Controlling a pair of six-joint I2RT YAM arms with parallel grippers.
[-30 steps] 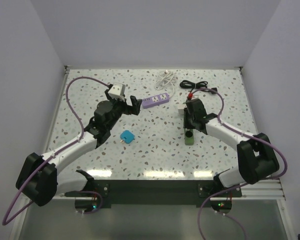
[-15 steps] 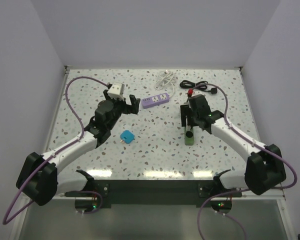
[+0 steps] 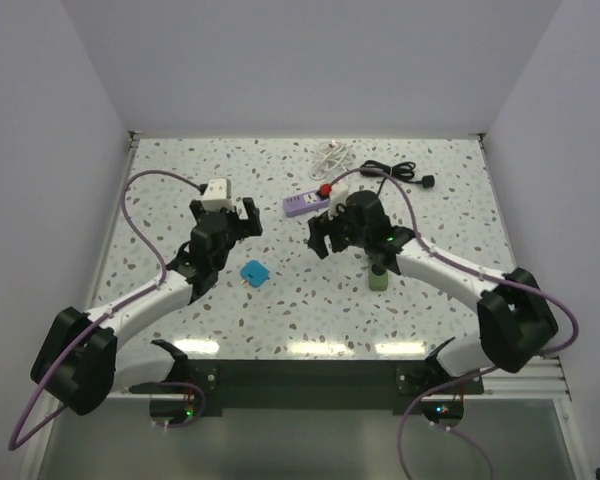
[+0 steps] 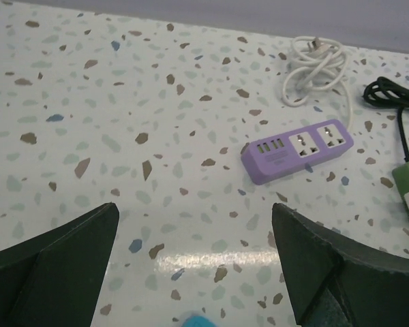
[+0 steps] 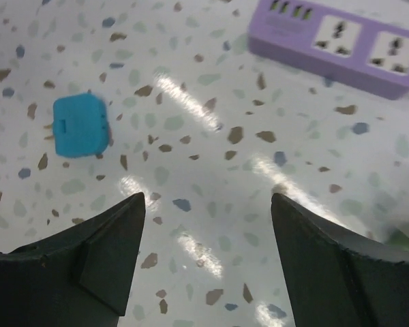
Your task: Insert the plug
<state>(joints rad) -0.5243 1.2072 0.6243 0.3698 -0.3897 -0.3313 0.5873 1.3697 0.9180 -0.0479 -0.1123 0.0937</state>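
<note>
The speckled terrazzo tabletop (image 3: 180, 180) is lying under bright light, with glossy streaks showing along its near part, and plain pale walls (image 3: 310, 60) are closing it in on the left, the far side and the right. The blue plug (image 3: 253, 272) is lying flat on the bare surface beside the left arm, well apart from the purple power strip (image 3: 311, 200), which is sitting farther back near the middle with its sockets facing up and nothing in them. Behind the strip, a coiled white cable (image 3: 330, 155) and a bundled black cable (image 3: 392, 171) are resting near the far wall. A green block (image 3: 379, 278) is sitting beside the right arm. The left gripper (image 3: 224, 208) is hovering over the table with its fingers spread wide and nothing between them, facing the strip. The right gripper (image 3: 318, 236) is also hanging with its fingers spread and empty, above the stretch of table between the plug and the strip.
</note>
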